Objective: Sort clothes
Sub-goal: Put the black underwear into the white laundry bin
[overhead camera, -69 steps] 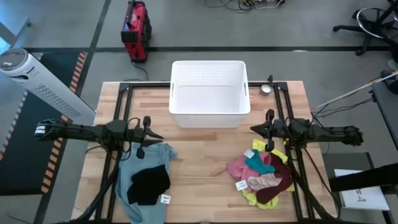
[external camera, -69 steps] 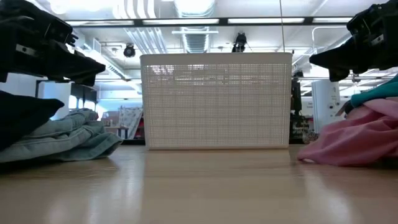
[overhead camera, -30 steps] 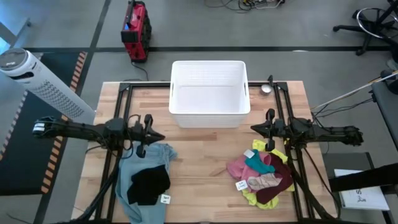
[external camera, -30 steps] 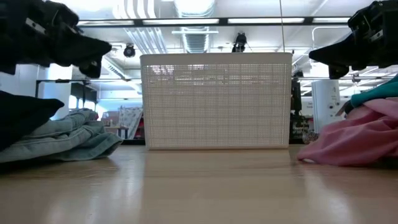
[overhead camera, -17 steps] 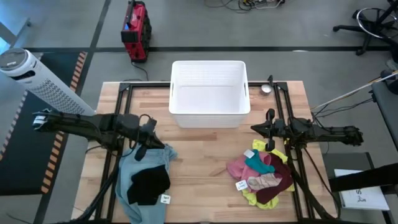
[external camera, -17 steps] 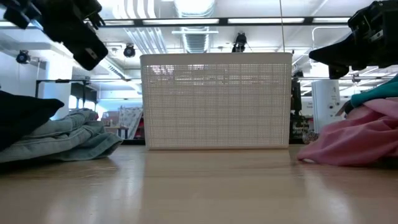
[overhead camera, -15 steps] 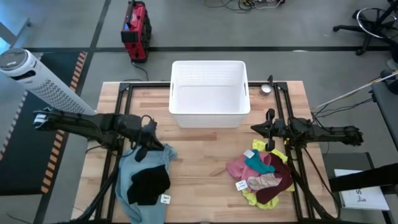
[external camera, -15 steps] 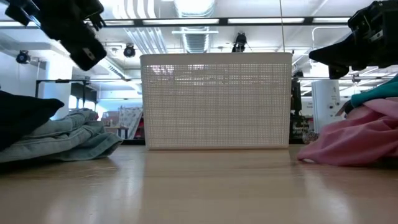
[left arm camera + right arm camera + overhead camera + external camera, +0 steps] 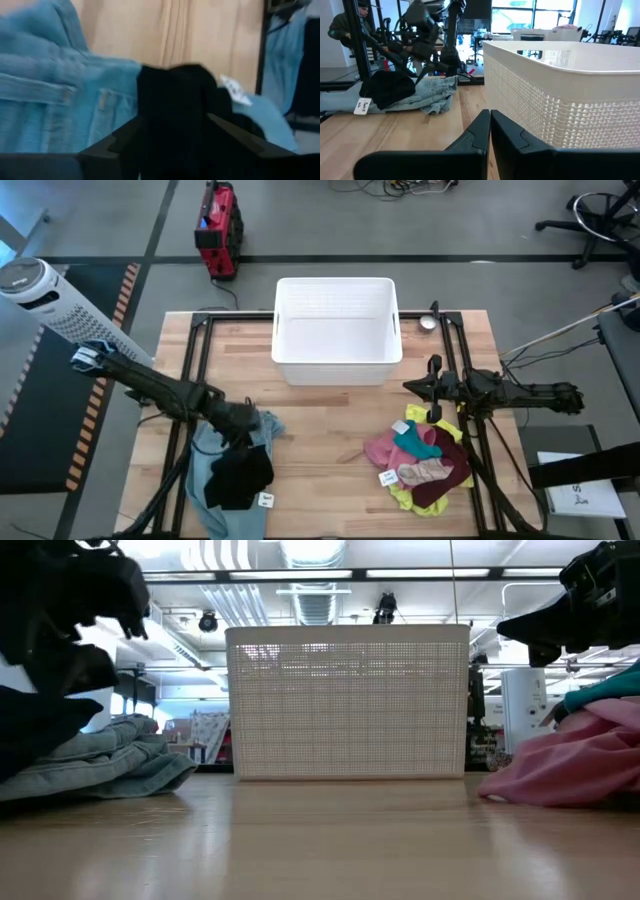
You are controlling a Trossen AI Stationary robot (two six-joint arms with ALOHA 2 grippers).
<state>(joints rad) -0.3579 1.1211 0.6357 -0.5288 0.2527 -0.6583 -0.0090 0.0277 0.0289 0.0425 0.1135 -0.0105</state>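
Observation:
A light blue garment (image 9: pixel 205 480) lies flat at the table's near left, with a black garment (image 9: pixel 242 477) on top of it. My left gripper (image 9: pixel 244 437) is open and tipped down over the black garment's far edge (image 9: pixel 170 95), its fingers on either side of it. A pile of pink (image 9: pixel 383 450), teal (image 9: pixel 415 442), maroon (image 9: pixel 440 485), grey (image 9: pixel 425 473) and yellow (image 9: pixel 405 498) garments lies at the near right. My right gripper (image 9: pixel 432 390) is shut and empty, hovering by that pile's far edge. My left gripper comes at the black garment from above, slanting from the table's far left. Its two fingers (image 9: pixel 117 145) stand apart with the black cloth between them. I cannot tell whether they touch the cloth.
A white plastic basket (image 9: pixel 338 365) stands at the table's far middle. Bare wood (image 9: pixel 320 440) lies between the two heaps. A small round metal thing (image 9: pixel 428 323) sits at the far right. Black frame rails (image 9: pixel 200 350) run along the table. A white tag (image 9: pixel 266 500) lies by the black garment.
My left gripper has swung from beside the basket toward the table's near edge, tipping down until it stands over the black garment. The garments have not moved. My right arm has kept still.

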